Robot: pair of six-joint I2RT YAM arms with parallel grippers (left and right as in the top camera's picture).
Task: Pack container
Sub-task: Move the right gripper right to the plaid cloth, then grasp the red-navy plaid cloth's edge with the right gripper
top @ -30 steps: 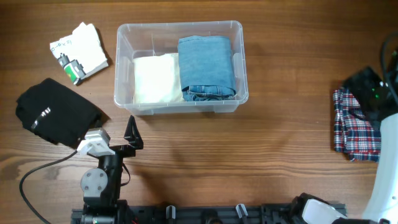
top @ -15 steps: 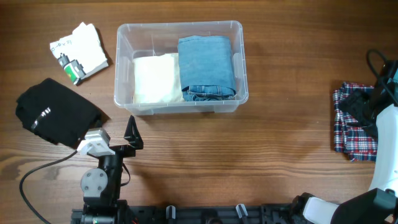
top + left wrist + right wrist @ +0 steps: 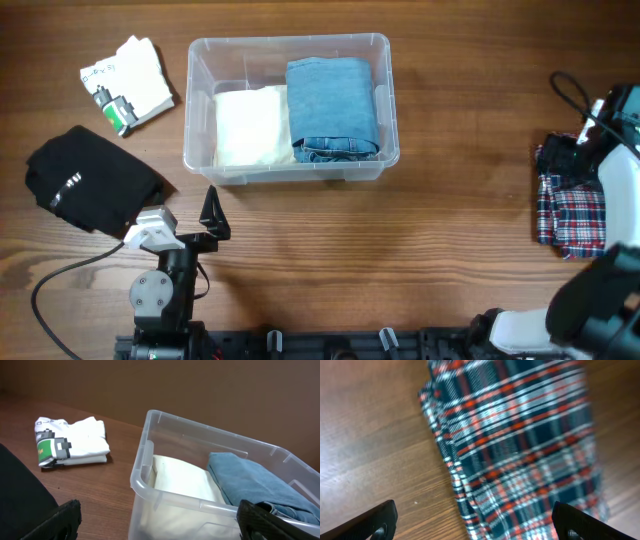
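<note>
The clear container (image 3: 290, 42) stands at the back middle of the table. It holds a folded cream cloth (image 3: 250, 125) on the left and folded blue jeans (image 3: 332, 108) on the right. In the left wrist view the container's near rim (image 3: 200, 505) is close in front, with the cream cloth (image 3: 180, 480) and jeans (image 3: 250, 480) inside. My left gripper (image 3: 212, 215) is open and empty, just in front of the container; its jaws stand wide apart (image 3: 160, 530). My right gripper (image 3: 562, 152) is open and empty, over a folded plaid shirt (image 3: 570, 210) at the far right. The shirt (image 3: 520, 445) fills the right wrist view between the open jaws (image 3: 475, 527).
A folded black garment (image 3: 90, 180) lies at the left, and its edge shows in the left wrist view (image 3: 20, 495). A folded white tee with a green print (image 3: 128, 82) lies at the back left and also shows in the left wrist view (image 3: 70, 442). A cable trails by the left arm's base.
My right arm has turned and come down lower above the plaid shirt. The left arm and the container's contents have not moved.
</note>
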